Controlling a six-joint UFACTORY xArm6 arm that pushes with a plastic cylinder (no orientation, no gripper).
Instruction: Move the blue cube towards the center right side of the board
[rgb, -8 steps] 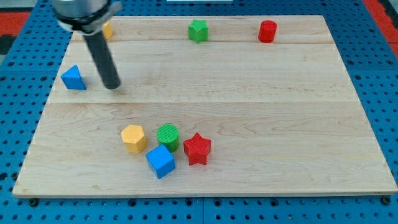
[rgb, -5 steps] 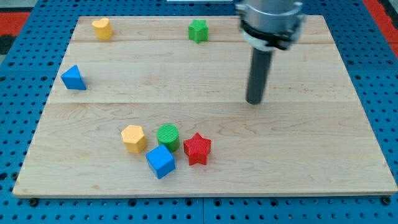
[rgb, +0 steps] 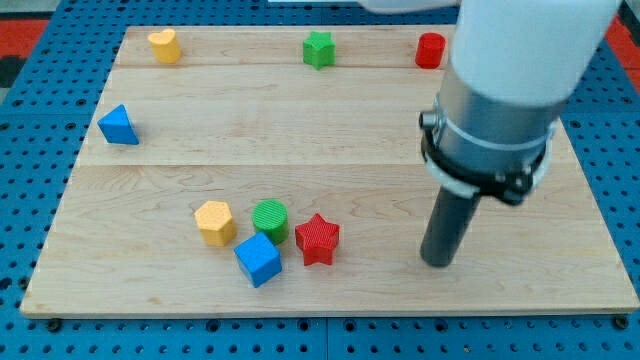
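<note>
Eight coloured blocks are seen on the wooden surface (rgb: 400, 130), which lies on a blue perforated base (rgb: 620, 150). The blue cube (rgb: 258, 260) is located in the lower-left part of the surface, at the bottom of a tight cluster of four blocks. Just above it the green cylinder (rgb: 270, 219) is found, touching or nearly touching it; the orange hexagonal block (rgb: 215, 222) is placed to the upper left of the cube, and the red star (rgb: 318, 238) is placed just beside it on the view's right. Along the view's top edge, a yellow block (rgb: 164, 45) of rounded shape, a green star (rgb: 318, 48) and a red cylinder (rgb: 431, 50) are set well apart from one another. A blue triangular block (rgb: 118, 125) is positioned alone near the view's left edge. No pincer is fitted to the arm, so nothing is held; the arm ends in a dark rod, and my tip (rgb: 437, 263) is set down on the surface in the lower-right area. My tip is positioned well to the view's right of the red star and of the blue cube, roughly level with the cube, with bare wood between them. No brand, label or legible writing can be made out on the blocks, the surface or the arm housing (rgb: 510, 80).
</note>
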